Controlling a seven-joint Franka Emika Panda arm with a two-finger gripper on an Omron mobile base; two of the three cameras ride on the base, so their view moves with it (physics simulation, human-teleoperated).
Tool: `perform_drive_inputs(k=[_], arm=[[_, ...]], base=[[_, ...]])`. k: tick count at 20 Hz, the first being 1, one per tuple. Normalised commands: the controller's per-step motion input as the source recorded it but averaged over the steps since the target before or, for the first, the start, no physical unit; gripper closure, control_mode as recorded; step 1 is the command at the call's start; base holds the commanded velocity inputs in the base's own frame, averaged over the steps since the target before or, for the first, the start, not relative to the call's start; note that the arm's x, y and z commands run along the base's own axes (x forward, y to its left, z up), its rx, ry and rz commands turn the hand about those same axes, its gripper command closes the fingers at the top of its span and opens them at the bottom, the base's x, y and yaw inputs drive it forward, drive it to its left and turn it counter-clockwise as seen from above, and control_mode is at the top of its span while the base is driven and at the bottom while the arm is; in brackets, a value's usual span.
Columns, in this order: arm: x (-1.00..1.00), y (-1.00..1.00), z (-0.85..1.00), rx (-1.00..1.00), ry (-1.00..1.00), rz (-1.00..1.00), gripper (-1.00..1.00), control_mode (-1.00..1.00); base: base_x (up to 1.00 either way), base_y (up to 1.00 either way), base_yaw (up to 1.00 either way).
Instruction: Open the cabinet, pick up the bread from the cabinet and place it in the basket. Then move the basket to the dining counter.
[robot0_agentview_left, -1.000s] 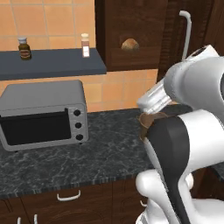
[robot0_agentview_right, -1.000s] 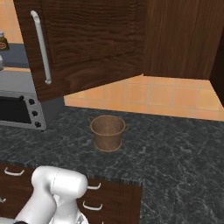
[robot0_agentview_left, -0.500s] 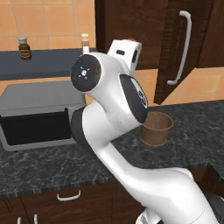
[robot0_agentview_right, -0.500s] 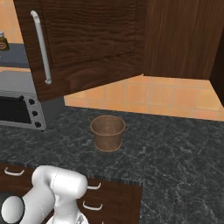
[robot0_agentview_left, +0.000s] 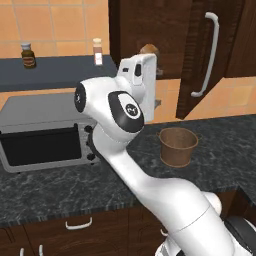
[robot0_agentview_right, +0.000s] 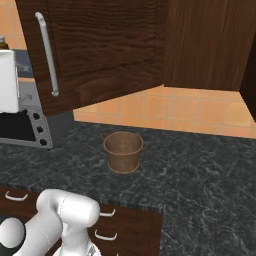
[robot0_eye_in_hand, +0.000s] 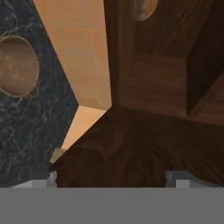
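Left base view: the white arm is rising from the lower right, bending at a dark elbow joint, and reaching up toward the open cabinet (robot0_agentview_left: 150, 30), its hand lying just below the bread (robot0_agentview_left: 148, 49). The gripper (robot0_eye_in_hand: 111, 177) is showing two grey fingertips (robot0_eye_in_hand: 179, 178) standing well apart in the hand view, with nothing between them; the jaws are holding nothing. The bread is sitting inside the cabinet as a small golden-brown roll, partly hidden by the hand. The cabinet door is standing swung open, its silver bar handle (robot0_agentview_left: 207, 52) facing outward. The basket (robot0_agentview_left: 178, 146) is resting upright on the black marbled worktop (robot0_agentview_left: 45, 185), beside the toaster oven (robot0_agentview_left: 45, 132).
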Motion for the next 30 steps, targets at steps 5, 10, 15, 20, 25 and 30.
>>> perform_drive_inputs(k=[5,10,15,20,25,30], arm=[[0.13,-0.54,0.0,-0.09,0.01,-0.38,-1.0,-1.0],[-0.61,-0.88,0.09,0.0,-0.01,-0.44,-1.0,-1.0],[-0.73,-0.97,0.2,-0.01,-0.09,-0.4,-1.0,-1.0],[-0.46,-1.0,0.07,-0.01,-0.07,-0.23,-1.0,-1.0],[-0.05,-1.0,-0.13,0.0,0.0,-0.08,-1.0,-1.0],[-0.14,-1.0,-0.03,0.0,-0.01,0.0,-1.0,-1.0]], base=[[0.0,0.0,0.0],[0.0,0.0,0.0],[0.0,0.0,0.0],[0.0,0.0,0.0],[0.0,0.0,0.0],[0.0,0.0,0.0]])
